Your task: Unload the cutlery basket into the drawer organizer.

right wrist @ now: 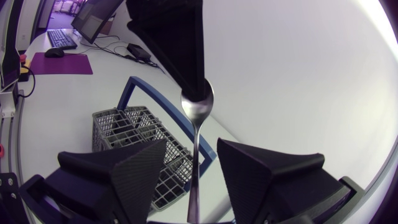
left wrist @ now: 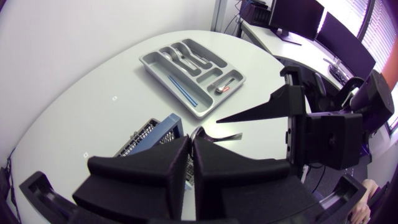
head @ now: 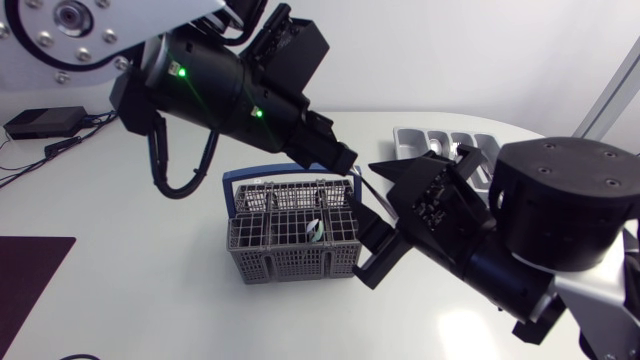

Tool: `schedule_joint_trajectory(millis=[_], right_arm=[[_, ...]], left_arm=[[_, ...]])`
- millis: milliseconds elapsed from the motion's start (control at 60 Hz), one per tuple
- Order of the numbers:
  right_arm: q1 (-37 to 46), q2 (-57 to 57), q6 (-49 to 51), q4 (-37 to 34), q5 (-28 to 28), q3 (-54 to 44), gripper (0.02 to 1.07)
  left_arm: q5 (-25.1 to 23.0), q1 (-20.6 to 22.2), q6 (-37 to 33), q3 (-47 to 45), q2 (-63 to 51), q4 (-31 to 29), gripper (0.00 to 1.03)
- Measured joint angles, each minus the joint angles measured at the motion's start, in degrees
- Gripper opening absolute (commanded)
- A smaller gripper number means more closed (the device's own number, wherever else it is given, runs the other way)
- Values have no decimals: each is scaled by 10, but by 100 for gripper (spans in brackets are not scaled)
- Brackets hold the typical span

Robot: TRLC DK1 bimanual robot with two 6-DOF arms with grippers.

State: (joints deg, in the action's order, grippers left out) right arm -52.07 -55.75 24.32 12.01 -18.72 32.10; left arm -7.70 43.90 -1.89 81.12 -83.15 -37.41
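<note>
A silver spoon [right wrist: 197,109] hangs above the grey cutlery basket [head: 290,235], which has a blue handle. My left gripper [left wrist: 191,140] is shut on the spoon's bowl from above. The spoon's handle [head: 372,192] points down between the fingers of my right gripper [right wrist: 193,146]. That gripper is open, with a gap on each side of the handle. In the head view both grippers meet over the basket's right end. The grey drawer organizer [head: 445,140] lies at the back right and holds several pieces of cutlery [left wrist: 186,56].
A small white and green item [head: 315,232] stands in the basket. A black box with cables [head: 45,122] sits at the far left edge. A dark purple mat [head: 25,280] lies at the front left. My right arm's bulky links [head: 560,215] hang over the table's right side.
</note>
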Motion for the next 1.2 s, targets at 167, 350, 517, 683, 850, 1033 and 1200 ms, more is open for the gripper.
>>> schedule_joint_trajectory(millis=[167,350,517,683,850,1033,1200], right_arm=[[1,-22,2,2,-1,14,39],[4,-31,4,2,-2,15,28],[5,-31,4,2,-4,18,11],[8,-32,4,0,-9,21,8],[9,-33,4,-2,-9,21,8],[9,-33,4,-11,-9,22,8],[9,-16,5,-46,-6,24,8]], left_arm=[[0,0,0,0,-1,0,11],[0,0,0,0,-2,0,11],[0,0,0,0,-2,0,11],[0,0,0,-1,-2,2,11],[0,0,4,-4,-1,5,11],[0,0,4,-6,0,4,31],[0,-2,4,-7,7,14,95]])
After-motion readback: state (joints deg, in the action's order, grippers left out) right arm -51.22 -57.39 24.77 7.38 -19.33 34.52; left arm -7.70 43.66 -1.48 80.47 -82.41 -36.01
